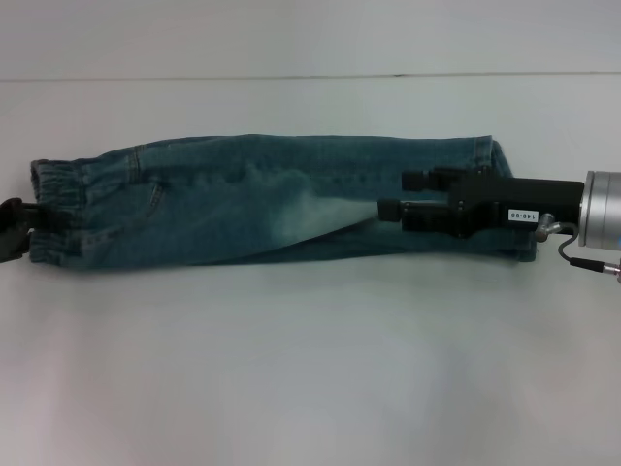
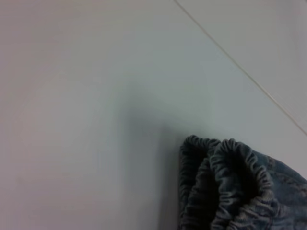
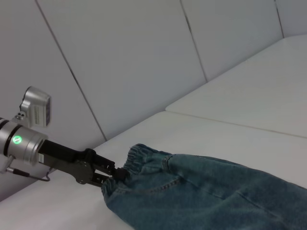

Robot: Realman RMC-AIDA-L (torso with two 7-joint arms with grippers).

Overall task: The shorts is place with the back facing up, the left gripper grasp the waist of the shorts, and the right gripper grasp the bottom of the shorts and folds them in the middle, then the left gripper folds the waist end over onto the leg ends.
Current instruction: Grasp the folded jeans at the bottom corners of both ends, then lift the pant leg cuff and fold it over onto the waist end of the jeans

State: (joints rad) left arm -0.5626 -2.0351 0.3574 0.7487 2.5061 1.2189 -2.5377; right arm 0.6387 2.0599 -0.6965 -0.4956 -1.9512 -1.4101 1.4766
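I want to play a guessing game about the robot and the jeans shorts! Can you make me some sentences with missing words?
1. The shorts are already folded lengthwise into a long ____ strip on the white table.
2. The left gripper is closing on the ruffled ____ end of the shorts.
3. The right gripper hovers over the leg ends, and its fingers are ____.

Missing words: narrow; waist; open
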